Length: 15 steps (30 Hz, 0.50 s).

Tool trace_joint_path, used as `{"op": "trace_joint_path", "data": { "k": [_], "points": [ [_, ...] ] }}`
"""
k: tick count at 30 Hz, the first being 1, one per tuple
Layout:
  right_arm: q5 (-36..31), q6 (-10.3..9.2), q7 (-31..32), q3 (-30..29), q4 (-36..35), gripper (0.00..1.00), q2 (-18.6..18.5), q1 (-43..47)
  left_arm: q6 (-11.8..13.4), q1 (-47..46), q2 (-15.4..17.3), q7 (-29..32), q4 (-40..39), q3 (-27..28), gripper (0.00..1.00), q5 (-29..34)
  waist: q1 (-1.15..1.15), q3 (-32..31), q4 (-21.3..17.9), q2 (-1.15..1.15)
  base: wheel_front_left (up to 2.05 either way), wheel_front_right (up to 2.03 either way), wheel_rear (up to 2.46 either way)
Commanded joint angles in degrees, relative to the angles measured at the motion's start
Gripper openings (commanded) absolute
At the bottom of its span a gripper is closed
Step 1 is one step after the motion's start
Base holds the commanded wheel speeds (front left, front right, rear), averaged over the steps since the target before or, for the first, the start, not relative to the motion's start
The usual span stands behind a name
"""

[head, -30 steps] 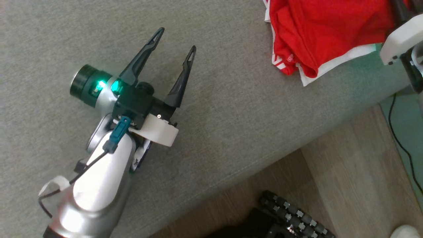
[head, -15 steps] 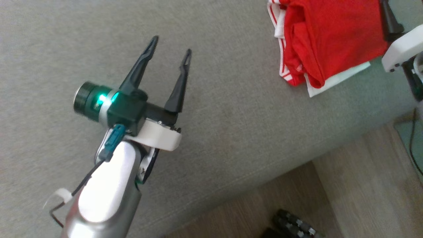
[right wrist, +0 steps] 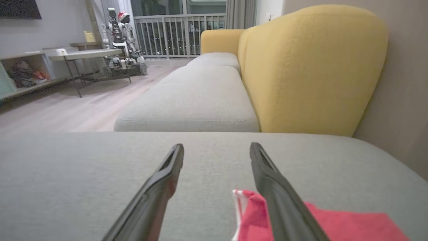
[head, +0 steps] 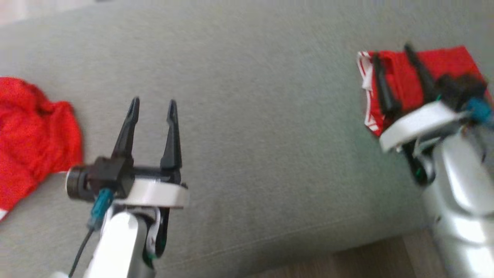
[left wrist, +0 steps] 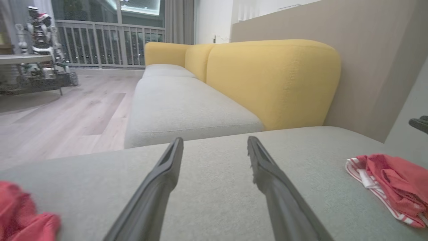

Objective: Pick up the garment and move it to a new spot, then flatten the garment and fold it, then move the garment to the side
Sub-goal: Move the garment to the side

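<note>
A folded red garment (head: pixel 449 61) with white striped trim lies at the right end of the grey sofa cushion (head: pixel 270 135). My right gripper (head: pixel 390 52) stands open over the garment's near left part with nothing between its fingers. The right wrist view has the right gripper (right wrist: pixel 216 146) spread above the garment (right wrist: pixel 334 224), whose corner lies under the right finger. My left gripper (head: pixel 153 102) is open and empty over bare cushion at centre left. In the left wrist view the left gripper (left wrist: pixel 215 140) points across the cushion, and the garment (left wrist: pixel 391 180) lies to its right.
A second, crumpled red garment (head: pixel 34 135) lies at the cushion's left end. Behind the cushion rises a yellow backrest (left wrist: pixel 274 80). Wooden floor (head: pixel 347 264) runs along the cushion's near edge. Farther off stands a low table (right wrist: pixel 83 53) with a robot figure.
The head camera has swung, bringing the second red garment into view. My right gripper has opened and now shows spread over the folded garment. The left gripper stays open.
</note>
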Motion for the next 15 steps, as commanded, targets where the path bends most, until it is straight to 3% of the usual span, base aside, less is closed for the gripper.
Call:
{"op": "trace_joint_path", "data": {
  "k": [1, 7, 15],
  "points": [
    [-0.3, -0.02, -0.3, 0.0, -2.9, 1.00, 1.1, 2.3, 0.7, 0.3, -0.1, -0.3, -2.5, 2.2, 1.00, -0.4, 0.00, -4.9, 4.7, 0.00, 0.00, 0.00, 0.00],
    [-3.4, -0.02, -0.7, -1.9, -7.8, 1.00, 5.9, 12.2, 1.1, 5.6, -0.4, -0.3, -2.8, 3.4, 1.00, -2.0, 0.00, -8.4, 8.0, 0.00, 0.00, 0.00, 0.00],
    [-7.8, -0.02, -1.2, -3.5, -12.7, 1.00, 8.8, 21.4, 2.5, 10.0, -0.4, -0.3, -1.8, 4.8, 1.00, -3.7, 0.00, -11.2, 10.4, 0.00, 0.00, 0.00, 0.00]
  ]
}}
